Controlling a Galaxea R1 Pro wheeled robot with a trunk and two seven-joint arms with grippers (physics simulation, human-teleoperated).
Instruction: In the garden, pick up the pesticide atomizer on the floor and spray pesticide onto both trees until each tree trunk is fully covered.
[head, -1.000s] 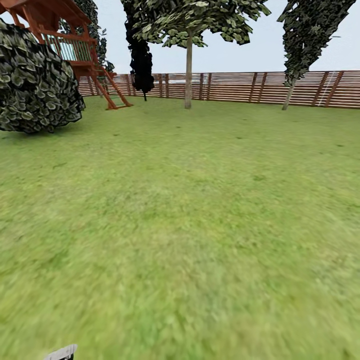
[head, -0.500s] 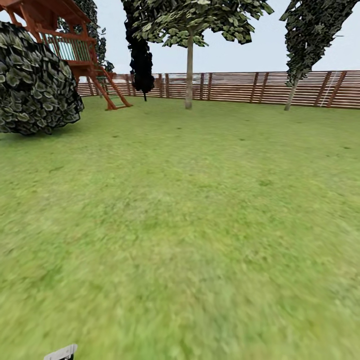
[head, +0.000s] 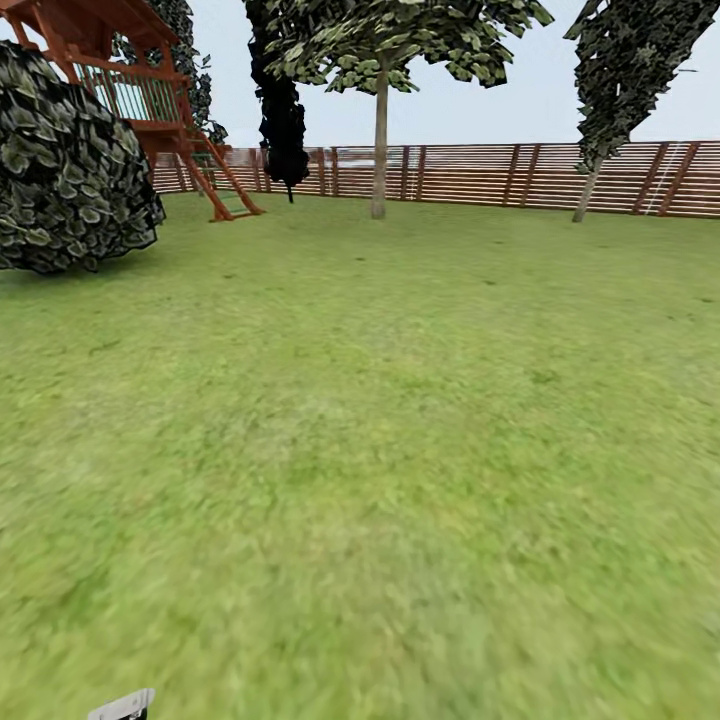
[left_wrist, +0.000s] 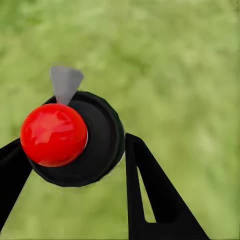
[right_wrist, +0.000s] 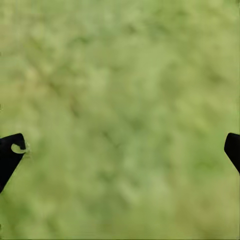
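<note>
Your left gripper (left_wrist: 75, 155) is clamped on the pesticide atomizer (left_wrist: 80, 140), its black fingers (left_wrist: 150, 195) pressing the dark round body on either side, the red ball on top facing the camera over grass. Your right gripper (right_wrist: 120, 150) is spread wide, with blurred lawn between its fingertips (right_wrist: 10, 155). In the head view, one tree trunk (head: 379, 150) stands upper centre by the wooden fence (head: 480, 175); a second, leaning trunk (head: 586, 190) stands upper right. A play tower (head: 130, 90) and a round shrub (head: 70, 170) sit upper left.
</note>
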